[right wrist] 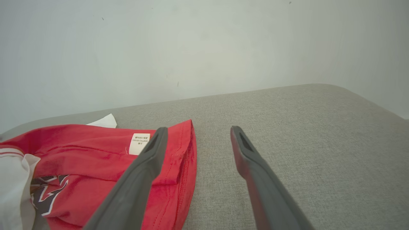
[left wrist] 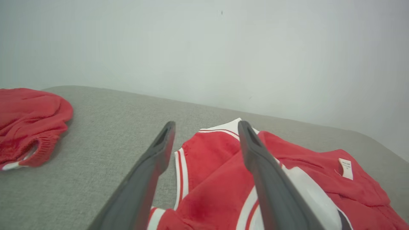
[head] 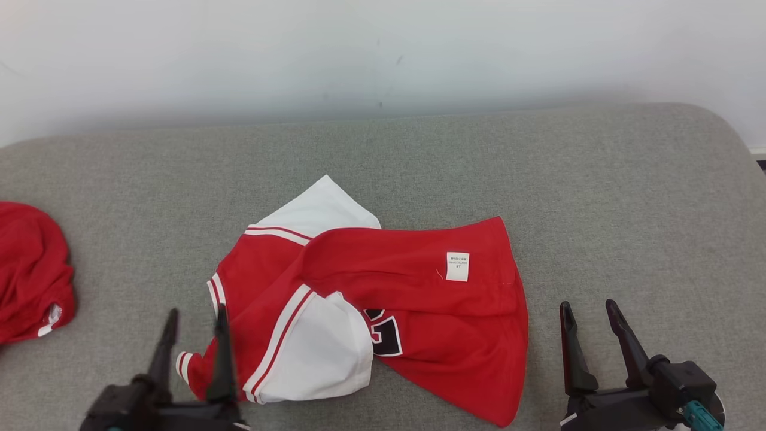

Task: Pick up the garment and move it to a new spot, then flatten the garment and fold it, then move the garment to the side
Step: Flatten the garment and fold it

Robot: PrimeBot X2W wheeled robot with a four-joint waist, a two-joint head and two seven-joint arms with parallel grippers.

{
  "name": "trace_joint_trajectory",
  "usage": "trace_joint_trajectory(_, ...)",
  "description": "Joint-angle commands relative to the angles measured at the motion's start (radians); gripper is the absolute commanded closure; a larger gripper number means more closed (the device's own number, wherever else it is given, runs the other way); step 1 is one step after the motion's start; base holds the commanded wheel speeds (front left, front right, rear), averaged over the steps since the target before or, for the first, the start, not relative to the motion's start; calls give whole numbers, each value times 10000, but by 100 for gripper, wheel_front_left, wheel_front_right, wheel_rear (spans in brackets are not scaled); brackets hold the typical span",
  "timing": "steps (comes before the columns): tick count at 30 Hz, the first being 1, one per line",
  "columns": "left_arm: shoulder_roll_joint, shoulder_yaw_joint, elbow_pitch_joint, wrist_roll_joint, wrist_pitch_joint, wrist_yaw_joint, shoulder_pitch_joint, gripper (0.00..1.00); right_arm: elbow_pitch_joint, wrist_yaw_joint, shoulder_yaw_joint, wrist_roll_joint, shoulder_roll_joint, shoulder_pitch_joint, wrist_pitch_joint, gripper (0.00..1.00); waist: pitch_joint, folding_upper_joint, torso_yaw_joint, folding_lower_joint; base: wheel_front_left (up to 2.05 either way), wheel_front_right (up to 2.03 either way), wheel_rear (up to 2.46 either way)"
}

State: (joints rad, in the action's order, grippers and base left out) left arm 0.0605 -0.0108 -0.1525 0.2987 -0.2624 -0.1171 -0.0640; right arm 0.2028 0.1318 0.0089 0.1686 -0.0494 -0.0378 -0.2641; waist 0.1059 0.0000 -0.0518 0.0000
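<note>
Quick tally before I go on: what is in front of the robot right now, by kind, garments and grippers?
red-and-white jersey, crumpled on the grey surface: 1
red bunched garment, at the left edge: 1
Grippers, both open: 2 (left gripper, right gripper)
Total: 4

Sewn on the red garment [head: 419,287], toward its far right corner: a small white label [head: 458,266] with rows of tiny dark print, too small to read from the head view. Nearer in the right wrist view [right wrist: 139,143], still blurred, possibly "100%" in one row. At the garment's near middle: a black, white-edged figure [head: 386,335], half covered by a white fold [head: 326,350], not legible.
</note>
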Motion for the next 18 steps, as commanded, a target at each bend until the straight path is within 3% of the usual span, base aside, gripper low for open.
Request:
trace_joint_trajectory(1,-50,-209,-36,-118,-29,-14,-19,0,-12,-22,16,11,-18,109,-9,0,-14,0,-8,0,0,0,0)
trace_joint_trajectory(11,34,-2868,-1302,-1161,343,-124,-198,0,80,-22,119,106,-16,65,-9,0,-28,0,-291,0,0,0,0)
trace_joint_trajectory(18,226,-3499,-3073,-1764,235,3,-625,0,117,-22,124,82,-16,36,-9,0,36,0,-640,0,0,0,0)
